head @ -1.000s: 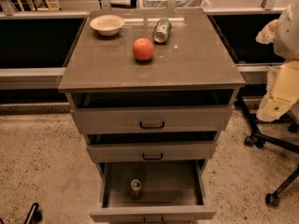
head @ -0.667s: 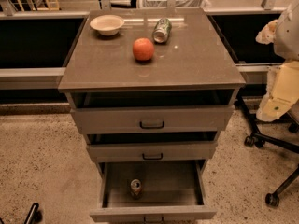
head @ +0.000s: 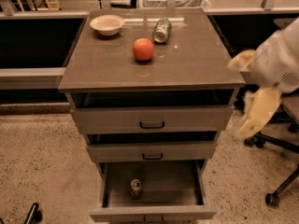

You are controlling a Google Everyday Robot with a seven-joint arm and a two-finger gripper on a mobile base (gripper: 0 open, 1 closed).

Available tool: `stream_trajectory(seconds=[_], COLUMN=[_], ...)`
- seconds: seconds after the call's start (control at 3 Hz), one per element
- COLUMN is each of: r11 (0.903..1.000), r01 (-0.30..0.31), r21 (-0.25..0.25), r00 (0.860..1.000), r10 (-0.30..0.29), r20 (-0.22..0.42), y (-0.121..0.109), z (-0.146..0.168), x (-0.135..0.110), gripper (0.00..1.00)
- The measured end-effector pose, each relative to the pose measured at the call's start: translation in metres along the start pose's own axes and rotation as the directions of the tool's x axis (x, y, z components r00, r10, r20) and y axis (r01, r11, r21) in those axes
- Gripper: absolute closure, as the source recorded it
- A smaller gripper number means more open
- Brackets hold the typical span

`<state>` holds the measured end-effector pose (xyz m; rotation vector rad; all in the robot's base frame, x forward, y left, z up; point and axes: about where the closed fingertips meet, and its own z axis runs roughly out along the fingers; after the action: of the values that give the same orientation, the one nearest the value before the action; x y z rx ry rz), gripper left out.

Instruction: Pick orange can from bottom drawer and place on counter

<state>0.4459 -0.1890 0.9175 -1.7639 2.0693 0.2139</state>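
Observation:
The orange can (head: 135, 187) stands upright on the floor of the bottom drawer (head: 154, 213), near its front middle. The drawer is pulled open. The two drawers above are pulled out a little. The counter (head: 196, 64) tops the cabinet. My gripper (head: 256, 118) is a pale, blurred shape at the right edge of the camera view. It hangs beside the cabinet's right side a little above the height of the counter top, well above and to the right of the can, and it holds nothing that I can see.
On the counter are a round orange fruit (head: 143, 49), a green-and-white can (head: 161, 30) lying on its side, and a small white bowl (head: 107, 24). An office chair base with wheels (head: 273, 199) stands at the right. A dark object (head: 32, 213) is at the bottom left.
My arm and gripper have swung left and down, closer to the cabinet's right side. The can, the drawers and the things on the counter have not moved.

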Motion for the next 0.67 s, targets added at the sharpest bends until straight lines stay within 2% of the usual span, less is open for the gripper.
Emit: stream_trajectory(seconds=[0.33,0.67], r11=[0.9908,0.9910], r01=[0.026,0.016], r21=[-0.133,-0.133], r00=[0.967,0.903], r10=[0.009,0.043], r20=[0.253,0.427], y=[0.032,0.039], z=[0.108,0.147], x=[0.007,0.003], gripper=[0.00,0.00])
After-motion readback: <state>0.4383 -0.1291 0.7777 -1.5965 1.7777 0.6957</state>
